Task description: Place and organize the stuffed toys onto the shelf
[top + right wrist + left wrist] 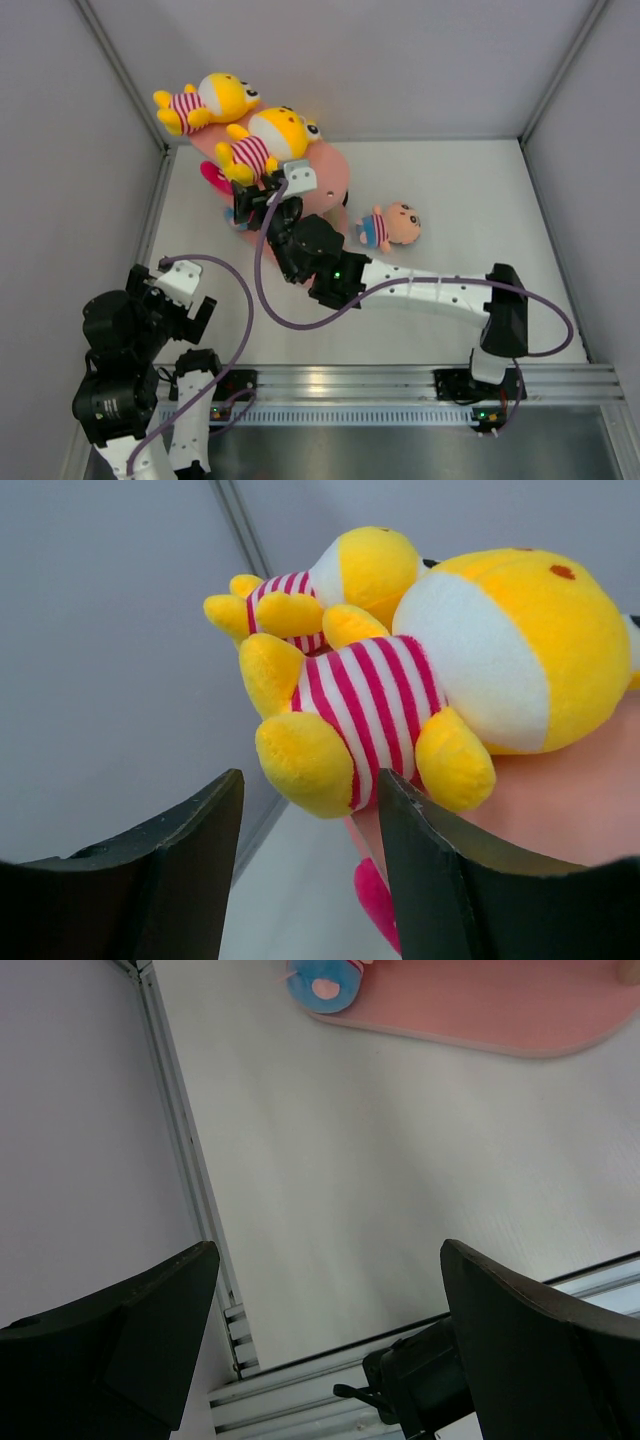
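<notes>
Two striped plush dolls, the nearer yellow toy (265, 135) and the farther yellow toy (210, 100), lie on the pink shelf's (330, 175) top board. A beige-headed toy (392, 227) lies on the table (470, 190) beside it. The right gripper (250, 203) is parted and empty at the nearer toy's feet. The left gripper (328, 1250) gapes wide, well apart. The toys look light and squashy; the torso seems the best hold. No writing is legible
</notes>
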Tool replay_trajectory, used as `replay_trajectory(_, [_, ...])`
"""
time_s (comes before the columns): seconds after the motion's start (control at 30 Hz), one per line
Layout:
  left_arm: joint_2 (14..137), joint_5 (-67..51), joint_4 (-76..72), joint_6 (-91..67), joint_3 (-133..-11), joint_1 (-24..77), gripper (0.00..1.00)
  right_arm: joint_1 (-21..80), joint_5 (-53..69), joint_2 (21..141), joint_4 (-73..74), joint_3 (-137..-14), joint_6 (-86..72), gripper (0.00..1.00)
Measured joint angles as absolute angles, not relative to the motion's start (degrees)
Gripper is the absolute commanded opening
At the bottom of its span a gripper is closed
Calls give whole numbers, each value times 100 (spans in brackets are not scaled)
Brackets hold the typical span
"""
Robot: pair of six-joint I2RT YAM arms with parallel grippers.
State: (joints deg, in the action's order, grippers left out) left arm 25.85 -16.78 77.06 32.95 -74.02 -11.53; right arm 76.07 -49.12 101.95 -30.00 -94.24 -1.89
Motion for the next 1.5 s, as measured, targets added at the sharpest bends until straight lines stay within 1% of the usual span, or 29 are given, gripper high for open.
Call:
replay_trajectory(0.13, [2585, -1704, 7706, 3293, -7371, -1153, 98, 7601, -4611, 9743, -2993, -9133, -217, 64])
replay_trajectory(0.3, [2585, -1706, 7706, 3293, -7369, -1153, 98, 7550, -4069, 9205, -2818, -9041, -325, 65])
replay_trajectory(0.43, [2585, -1706, 7706, 3293, -7369, -1153, 98, 7266, -3288, 8816, -2228, -9043, -681, 65])
replay_trajectory(0.53, [2547, -1706, 7701, 3293, -7332, -1153, 98, 6657, -2488, 8532, -1448, -9098, -1037, 66])
replay_trajectory(0.6, [2512, -1706, 7697, 3293, -7275, -1153, 98, 6226, -2150, 8344, -954, -9102, -1170, 68])
replay_trajectory(0.63, [2499, -1706, 7695, 3293, -7244, -1153, 98, 5988, -1975, 8215, -674, -9100, -1223, 70])
replay_trajectory(0.8, [2488, -1691, 7679, 3291, -6982, -1153, 98, 4987, -1337, 7369, 410, -8807, -1461, 71])
replay_trajectory(0.9, [2488, -1682, 7675, 3288, -6875, -1153, 98, 3854, -847, 6781, 784, -8462, -1734, 72])
replay_trajectory(0.97, [2488, -1680, 7673, 3288, -6818, -1153, 98, 2783, -414, 6637, 932, -8178, -1975, 70])
replay_trajectory(1.07, [2486, -1675, 7669, 3286, -6746, -1153, 98, 1621, 252, 6869, 943, -7754, -2274, 68])
replay_trajectory(1.17, [2486, -1634, 7666, 3284, -6670, -1153, 98, 1052, 663, 7607, 1015, -7513, -2357, 68])
replay_trajectory(1.23, [2486, -1575, 7658, 3286, -6613, -1153, 98, 947, 816, 8278, 1188, -7334, -2364, 69])
replay_trajectory(1.3, [2486, -1533, 7651, 3286, -6565, -1153, 98, 930, 869, 8639, 1293, -7041, -2368, 71])
replay_trajectory(1.4, [2486, -1531, 7616, 3286, -6504, -1153, 98, 930, 910, 8829, 1337, -6442, -2390, 72])
replay_trajectory(1.5, [2491, -1538, 7575, 3286, -6455, -1153, 98, 923, 1063, 8956, 1240, -6145, -2423, 73])
